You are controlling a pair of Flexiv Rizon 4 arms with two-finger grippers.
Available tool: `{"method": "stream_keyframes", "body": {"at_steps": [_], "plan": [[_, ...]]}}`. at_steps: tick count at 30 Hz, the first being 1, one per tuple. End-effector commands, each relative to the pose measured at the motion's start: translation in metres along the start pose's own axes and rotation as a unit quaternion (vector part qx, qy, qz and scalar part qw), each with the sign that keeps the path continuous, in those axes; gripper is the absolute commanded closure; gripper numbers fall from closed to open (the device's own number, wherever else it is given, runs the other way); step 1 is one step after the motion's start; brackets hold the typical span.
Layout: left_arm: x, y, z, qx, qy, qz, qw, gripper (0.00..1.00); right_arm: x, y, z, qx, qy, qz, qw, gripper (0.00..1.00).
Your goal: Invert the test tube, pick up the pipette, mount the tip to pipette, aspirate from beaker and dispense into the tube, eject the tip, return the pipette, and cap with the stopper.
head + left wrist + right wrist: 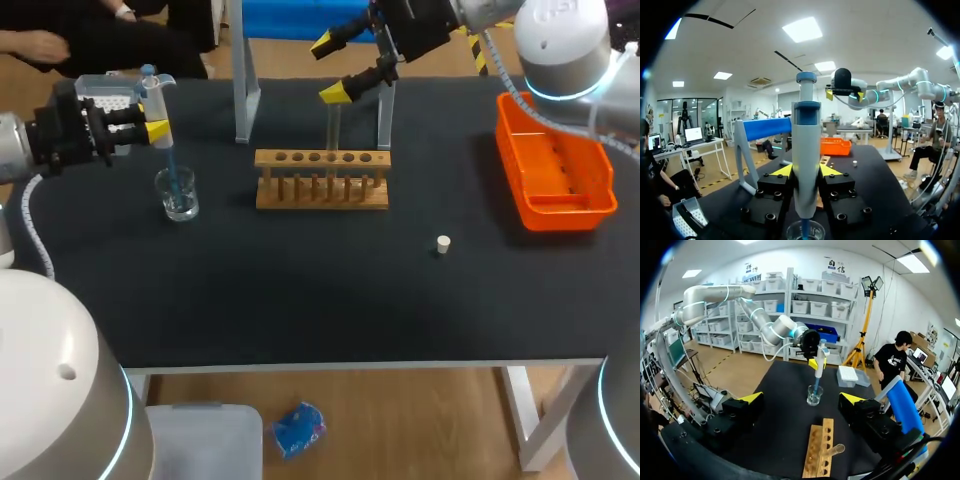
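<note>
Left fingers [783, 171] closed on the pipette [805, 150] from both sides, yellow tips pressed against its grey body below the blue collar. Pipette upright, plunger on top, blue tip pointing straight down into the glass beaker [805, 231] directly under the fingers. End of the tip inside the beaker's rim. Contact with any liquid too small to tell. Beaker standing on the dark tabletop [300, 300] toward its left side, well apart from the wooden rack [320, 185]. Tip box [100, 92] at the far left corner, just behind the left arm.

Right fingers [335, 92] spread wide, gripping nothing, hanging above and behind the rack. Test tube [333, 128] upright in one of the rack's middle holes, its top close under the lower yellow tip in the head view. Seen from the right wrist, tube ahead of the open fingers, with neither tip against it. Which end of the tube is up, not clear.

Rack near the tabletop's middle, other holes unfilled. Grey stand [240, 70] with a blue crossbar rising behind the rack. Small pale stopper [443, 243] alone on the tabletop to the right of the rack and nearer the front edge, touching nothing. Orange bin [555, 165] along the right edge, well apart from the stopper, under the right arm.
</note>
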State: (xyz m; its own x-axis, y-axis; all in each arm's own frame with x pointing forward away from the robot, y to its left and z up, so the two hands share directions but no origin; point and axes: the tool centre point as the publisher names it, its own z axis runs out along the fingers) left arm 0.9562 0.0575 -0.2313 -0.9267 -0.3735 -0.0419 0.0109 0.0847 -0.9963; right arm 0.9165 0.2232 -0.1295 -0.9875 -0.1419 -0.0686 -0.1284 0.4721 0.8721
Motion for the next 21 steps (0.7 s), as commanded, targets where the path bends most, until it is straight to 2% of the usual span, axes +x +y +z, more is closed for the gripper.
{"method": "stream_keyframes", "body": {"at_steps": [1,9,15,21], "plan": [[0.001,-0.002,-0.001,-0.002,0.0,0.0,1.0,1.0,0.004,0.002,-0.001,0.002,-0.003,0.0,1.0,0.0],[0.001,-0.002,-0.001,-0.002,0.0,0.0,1.0,1.0,0.004,0.002,-0.001,0.002,-0.003,0.0,1.0,0.0],[0.001,-0.002,-0.001,-0.002,0.0,0.0,1.0,1.0,0.003,-0.023,-0.021,0.007,-0.03,0.014,0.999,0.0],[0.001,-0.002,-0.001,-0.002,0.0,0.0,1.0,1.0,0.005,-0.044,-0.025,0.031,-0.049,0.009,0.998,0.0]]}}
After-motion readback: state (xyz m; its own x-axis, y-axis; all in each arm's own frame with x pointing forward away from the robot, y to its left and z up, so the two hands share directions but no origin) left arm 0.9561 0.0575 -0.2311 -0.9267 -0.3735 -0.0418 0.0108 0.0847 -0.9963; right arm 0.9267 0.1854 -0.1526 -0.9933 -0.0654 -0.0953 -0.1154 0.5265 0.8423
